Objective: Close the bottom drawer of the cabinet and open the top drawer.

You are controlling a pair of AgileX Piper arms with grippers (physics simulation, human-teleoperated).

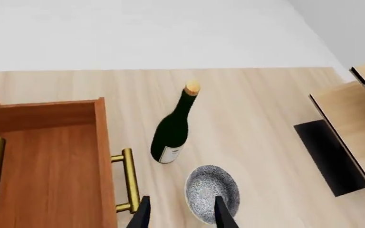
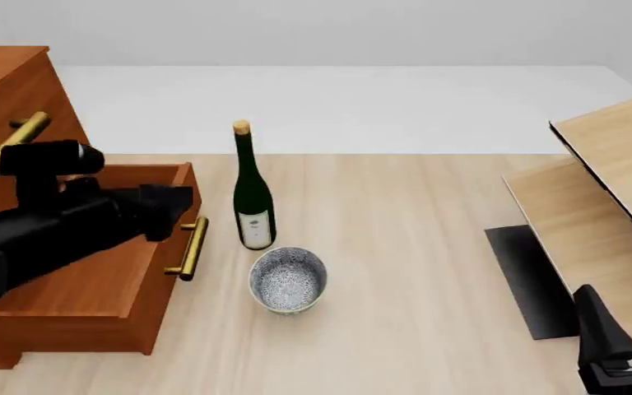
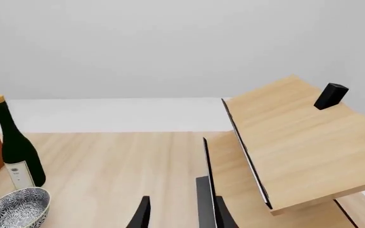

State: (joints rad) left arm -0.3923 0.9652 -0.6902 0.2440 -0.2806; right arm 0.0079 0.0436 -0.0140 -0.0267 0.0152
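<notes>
The bottom drawer [image 2: 96, 280] of the reddish-brown wooden cabinet [image 2: 3, 90] is seen pulled out, its brass bar handle [image 2: 190, 247] facing the table.

The left gripper [image 1: 181, 213] is held with fingers parted and empty, just beside that handle, with a speckled grey bowl [image 2: 287, 280] beneath it and a dark green wine bottle [image 2: 253, 193] just ahead. The right gripper [image 3: 179, 216] is likewise parted, near the pale wooden shelf boards [image 2: 607, 197].

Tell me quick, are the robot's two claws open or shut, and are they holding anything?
Left gripper: open, holding nothing.
Right gripper: open, holding nothing.
</notes>
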